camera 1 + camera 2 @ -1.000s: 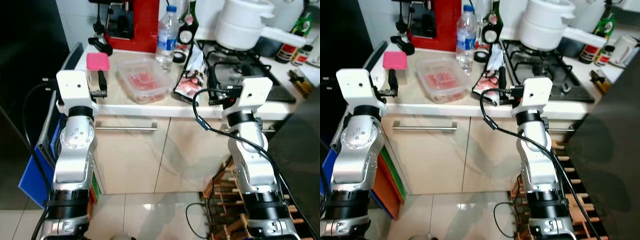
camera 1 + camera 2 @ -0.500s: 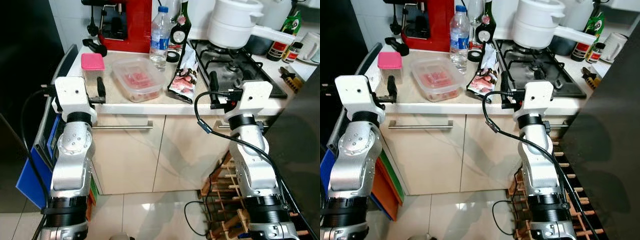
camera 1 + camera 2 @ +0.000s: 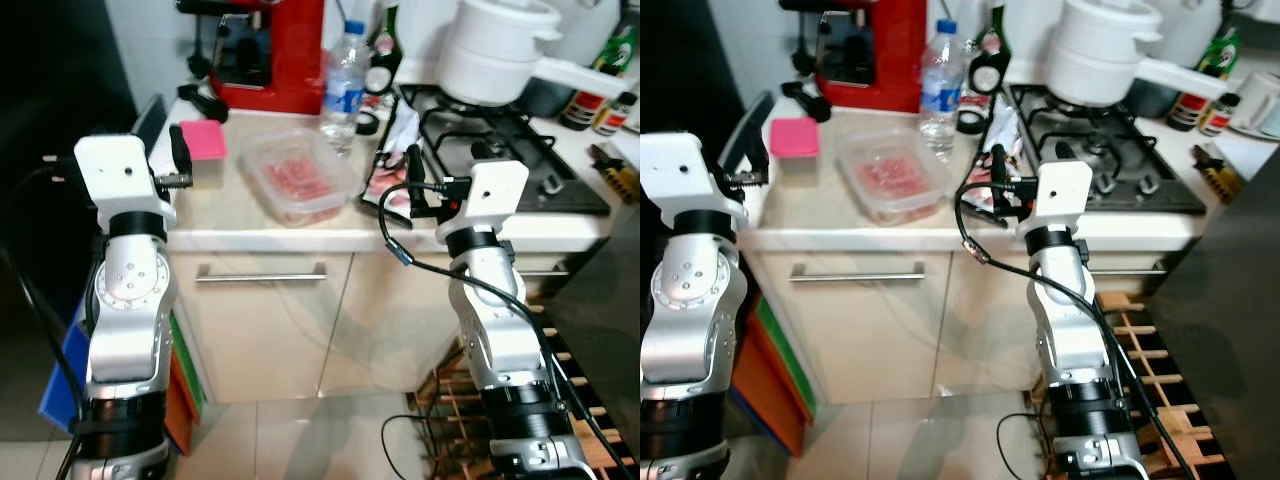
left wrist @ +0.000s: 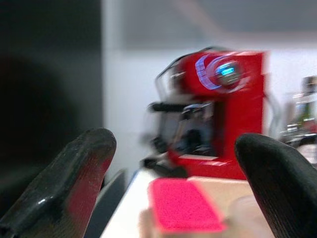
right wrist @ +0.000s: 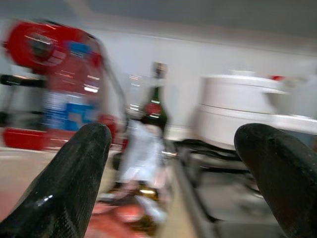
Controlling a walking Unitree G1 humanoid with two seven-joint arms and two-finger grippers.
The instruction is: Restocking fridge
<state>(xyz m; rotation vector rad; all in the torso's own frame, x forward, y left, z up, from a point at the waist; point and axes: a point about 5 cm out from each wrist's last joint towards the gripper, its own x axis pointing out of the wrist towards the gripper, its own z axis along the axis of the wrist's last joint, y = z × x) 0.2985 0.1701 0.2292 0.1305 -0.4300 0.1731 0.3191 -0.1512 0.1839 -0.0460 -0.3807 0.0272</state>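
1. My left gripper (image 4: 173, 163) hangs over the counter's (image 3: 240, 215) left front edge, fingers spread wide, holding nothing.
2. Just beyond it, near the left edge, sits a small container with a pink lid (image 3: 203, 141) (blurred in the left wrist view).
3. My right gripper (image 5: 173, 163) is raised at the counter's front edge beside the stove (image 3: 500, 125), fingers also apart and empty.
4. Clear plastic tub of pinkish meat (image 3: 297, 177) sits mid-counter, between my two grippers, close to the front edge.
5. A food packet (image 3: 392, 160) lies just ahead of the right gripper, against the stove's left side.
6. Water bottle (image 3: 344, 82) stands upright behind the tub; red coffee machine (image 3: 275, 50) at the back left corner.
7. White pot (image 3: 495, 55) with a long handle is on the stove's rear burner; dark bottle (image 3: 992, 55) at the counter's back edge (label unreadable).
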